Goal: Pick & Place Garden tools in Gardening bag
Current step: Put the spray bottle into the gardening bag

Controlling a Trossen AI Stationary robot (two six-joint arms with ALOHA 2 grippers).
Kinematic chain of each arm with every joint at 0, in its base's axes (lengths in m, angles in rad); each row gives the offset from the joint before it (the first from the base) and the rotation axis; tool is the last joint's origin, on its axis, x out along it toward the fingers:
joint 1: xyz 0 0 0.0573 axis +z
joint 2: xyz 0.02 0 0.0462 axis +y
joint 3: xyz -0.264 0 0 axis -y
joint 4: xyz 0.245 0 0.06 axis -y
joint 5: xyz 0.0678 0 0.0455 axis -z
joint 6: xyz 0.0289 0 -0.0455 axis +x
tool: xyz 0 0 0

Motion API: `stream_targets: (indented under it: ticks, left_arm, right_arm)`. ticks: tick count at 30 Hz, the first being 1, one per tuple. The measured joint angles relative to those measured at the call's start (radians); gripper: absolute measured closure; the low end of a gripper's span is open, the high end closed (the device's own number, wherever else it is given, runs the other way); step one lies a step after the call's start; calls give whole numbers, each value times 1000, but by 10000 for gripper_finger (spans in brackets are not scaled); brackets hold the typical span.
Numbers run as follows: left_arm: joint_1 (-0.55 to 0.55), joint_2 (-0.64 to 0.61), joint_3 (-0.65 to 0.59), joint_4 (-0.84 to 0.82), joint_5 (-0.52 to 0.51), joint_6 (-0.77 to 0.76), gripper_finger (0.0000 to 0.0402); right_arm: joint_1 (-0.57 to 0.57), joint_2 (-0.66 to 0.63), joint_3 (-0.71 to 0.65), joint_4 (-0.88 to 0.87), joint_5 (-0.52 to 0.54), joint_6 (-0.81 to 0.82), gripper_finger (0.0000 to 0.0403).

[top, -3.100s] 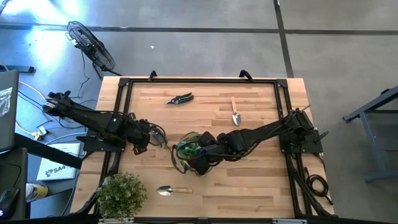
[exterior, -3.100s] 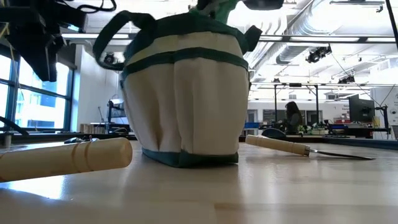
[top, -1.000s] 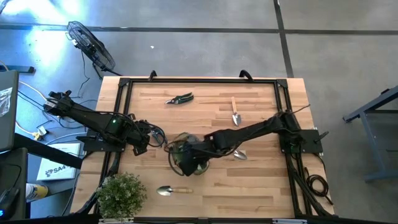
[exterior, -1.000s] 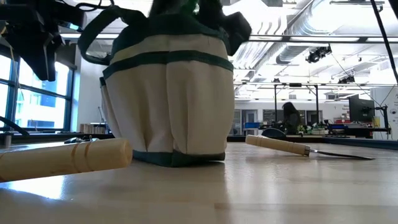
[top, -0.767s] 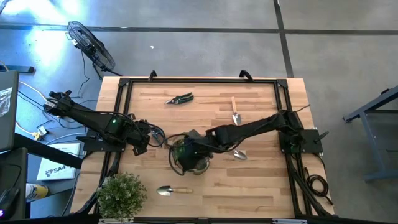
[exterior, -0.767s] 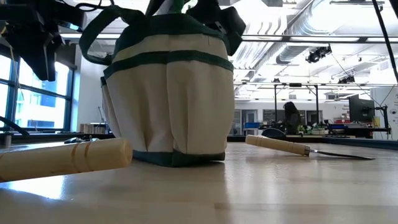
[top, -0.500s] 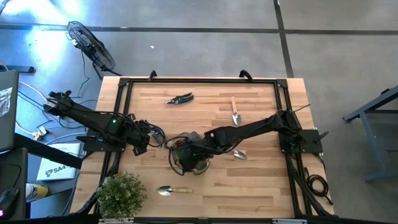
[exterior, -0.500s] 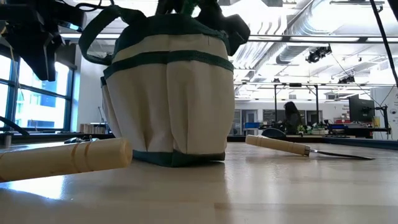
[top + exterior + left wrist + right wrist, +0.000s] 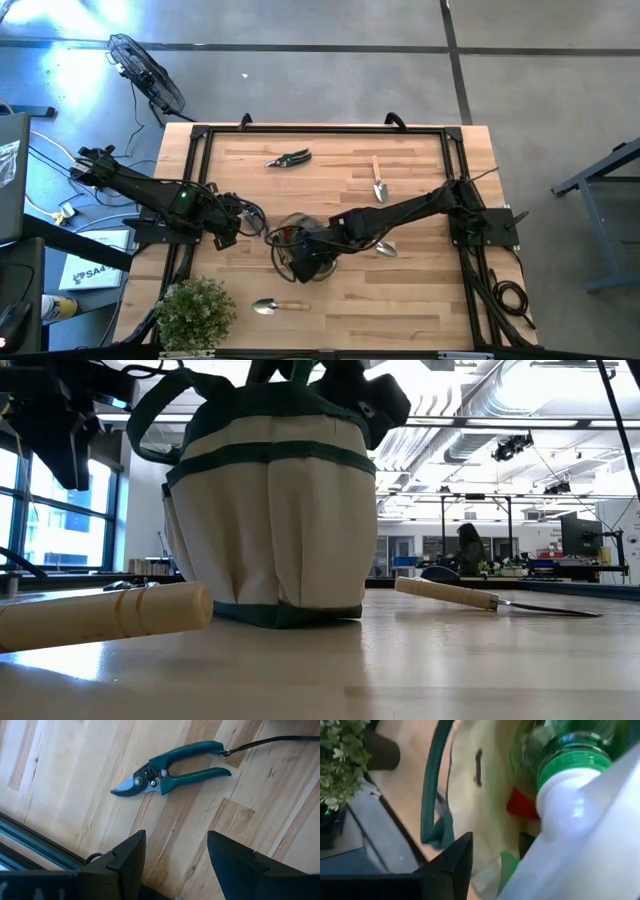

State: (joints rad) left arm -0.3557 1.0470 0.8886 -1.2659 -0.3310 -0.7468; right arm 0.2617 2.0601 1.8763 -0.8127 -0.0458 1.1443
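Right gripper (image 9: 303, 243) sits over the gardening bag (image 9: 300, 256) mid-worktop; I can't tell its grip. Only its wrist view shows the green-and-white piece (image 9: 570, 785) inside the bag. Left gripper (image 9: 175, 851) waits open near the left edge.

A wooden table (image 9: 420, 290) carries shears (image 9: 289, 158), three trowels (image 9: 379, 180), bag (image 9: 300, 255), plant (image 9: 196, 312).

Right gripper (image 9: 303, 243) reaches low, seemingly gripping; left gripper (image 9: 245, 216) waits, fingers parted.
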Motion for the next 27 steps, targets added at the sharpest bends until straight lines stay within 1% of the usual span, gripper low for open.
stream_targets:
  ticks: [9, 16, 21, 27]
  left_arm:
    - [0, 0, 0, 0, 1, 0, 199]
    - [0, 0, 0, 0, 4, 0, 199]
    - [0, 0, 0, 0, 6, 0, 199]
    - [0, 0, 0, 0, 6, 0, 199]
  right_arm:
    - [3, -11, 0, -4, -90, 49, 254]
    - [31, -11, 0, -96, -84, 67, 254]
    - [40, -11, 0, -103, -85, 70, 254]
    - [39, -25, 0, -108, -142, 126, 254]
